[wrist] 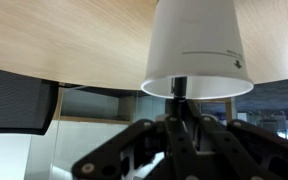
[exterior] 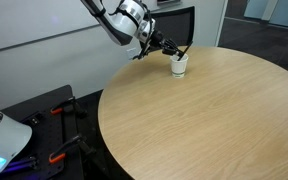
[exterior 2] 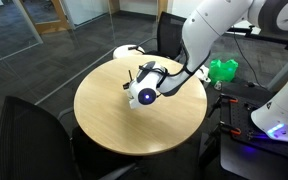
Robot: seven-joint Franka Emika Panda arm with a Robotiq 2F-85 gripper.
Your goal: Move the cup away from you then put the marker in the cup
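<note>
The wrist view is upside down. In it the white cup (wrist: pixel 196 45) fills the upper middle, with its rim facing my gripper (wrist: pixel 180 135). The gripper is shut on the dark marker (wrist: pixel 180 88), whose tip reaches into the cup's mouth. In an exterior view the cup (exterior: pixel 179 66) stands upright near the far edge of the round wooden table (exterior: pixel 214 120). There the gripper (exterior: pixel 164 45) is just above and beside the cup, and the marker (exterior: pixel 181 53) slants down into it. In an exterior view the gripper (exterior 2: pixel 144 74) hides the cup.
The table (exterior 2: pixel 114 125) is round, with its edges close to the cup. Black chairs stand around it (exterior 2: pixel 29 135). A green object (exterior 2: pixel 222 70) and white equipment with lights (exterior 2: pixel 276 120) stand beside the table. A black chair back (exterior: pixel 174 25) is behind the cup.
</note>
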